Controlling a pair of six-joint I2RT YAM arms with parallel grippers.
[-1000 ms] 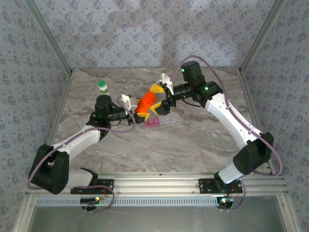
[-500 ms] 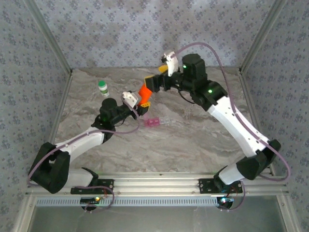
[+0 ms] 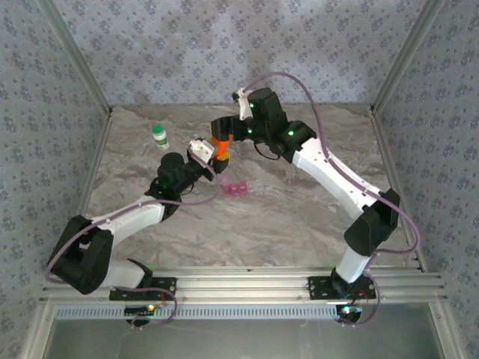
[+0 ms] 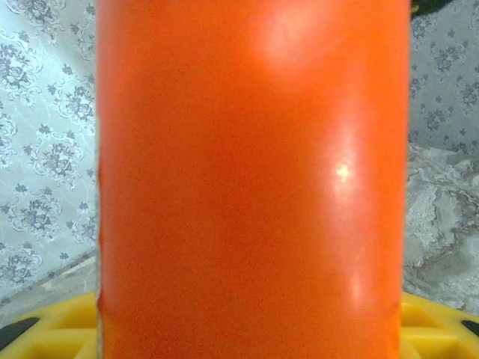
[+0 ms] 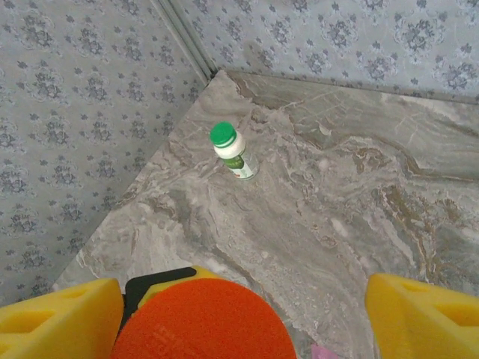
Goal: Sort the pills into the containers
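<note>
Nearest me, the pill box (image 3: 243, 188) lies flat on the table (image 3: 299, 228), clear with a pink section, and neither arm touches it. Just behind it the left hand (image 3: 212, 158) is clamped on an orange bottle (image 3: 220, 147). The right hand (image 3: 223, 129) hangs over the bottle's top, fingers spread open on either side of it with gaps showing. Further back to the left, a green-capped bottle (image 3: 159, 135) stands alone. The table looks like grey marble. Patterned walls (image 3: 224, 45) close it in.
</note>
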